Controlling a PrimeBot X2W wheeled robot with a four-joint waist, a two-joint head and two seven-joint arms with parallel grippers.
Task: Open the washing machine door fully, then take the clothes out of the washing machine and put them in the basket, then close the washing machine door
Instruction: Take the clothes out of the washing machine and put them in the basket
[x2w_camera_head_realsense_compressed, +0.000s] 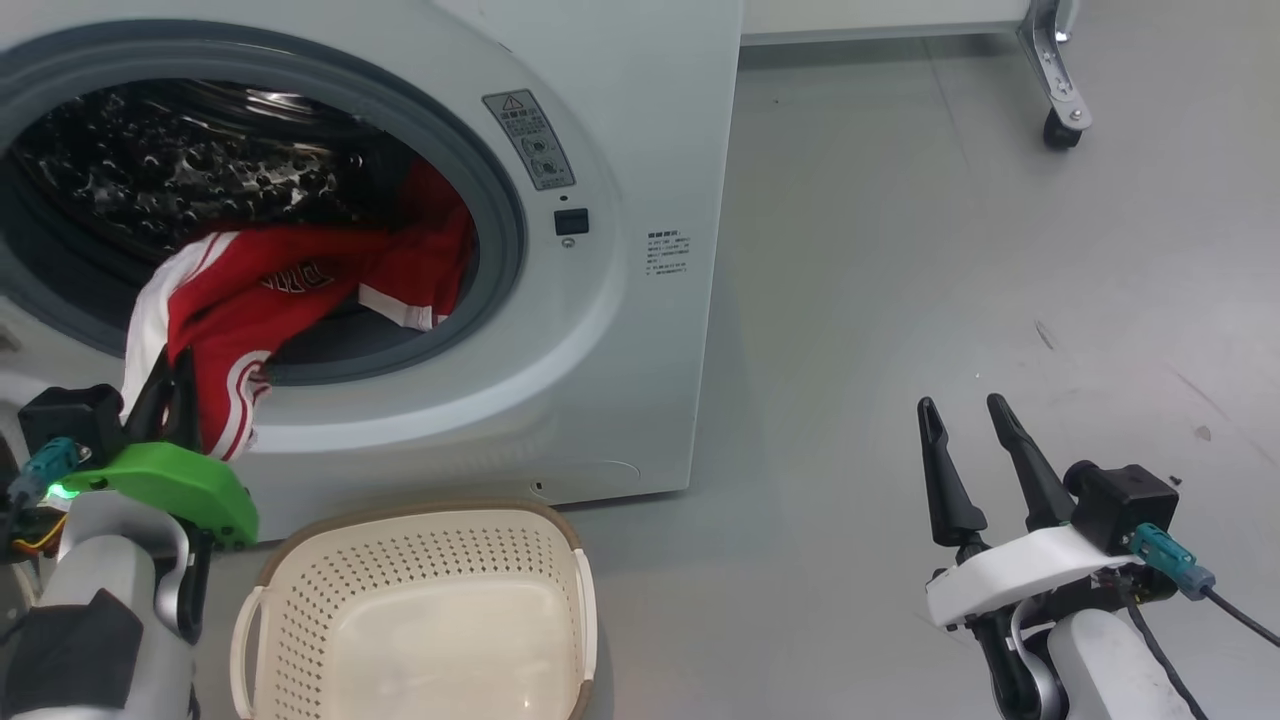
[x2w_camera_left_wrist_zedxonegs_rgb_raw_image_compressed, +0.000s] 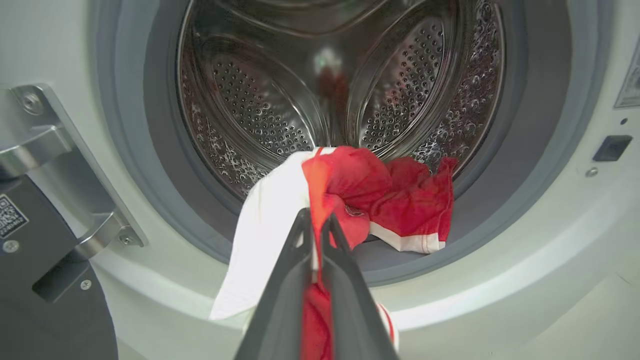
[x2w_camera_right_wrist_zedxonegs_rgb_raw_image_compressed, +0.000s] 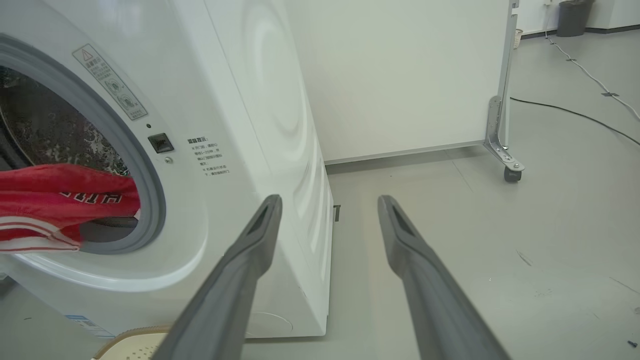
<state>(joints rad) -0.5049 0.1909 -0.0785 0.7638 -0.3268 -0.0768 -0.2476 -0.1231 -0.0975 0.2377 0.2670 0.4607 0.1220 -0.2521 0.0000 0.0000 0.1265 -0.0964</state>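
The white washing machine (x2w_camera_head_realsense_compressed: 620, 120) stands with its round port uncovered and the steel drum (x2w_camera_left_wrist_zedxonegs_rgb_raw_image_compressed: 280, 90) showing. Red clothes (x2w_camera_head_realsense_compressed: 290, 285) with white trim spill from the drum over the grey rubber ring. My left gripper (x2w_camera_head_realsense_compressed: 172, 365) is shut on a fold of the clothes (x2w_camera_left_wrist_zedxonegs_rgb_raw_image_compressed: 350, 180) at the port's lower left edge. Part of the washing machine door (x2w_camera_left_wrist_zedxonegs_rgb_raw_image_compressed: 45, 280), swung open, shows dark with its metal hinge at the left of the left wrist view. The cream basket (x2w_camera_head_realsense_compressed: 300, 560) sits on the floor below the port. My right gripper (x2w_camera_head_realsense_compressed: 968, 405) hangs open over the floor, right of the machine.
Grey floor spreads to the right of the machine. A white panel on a castor wheel (x2w_camera_head_realsense_compressed: 1060, 128) stands at the back right. A cable (x2w_camera_right_wrist_zedxonegs_rgb_raw_image_compressed: 575, 114) crosses the floor far off, and a dark bin (x2w_camera_right_wrist_zedxonegs_rgb_raw_image_compressed: 570, 17) stands by the far wall.
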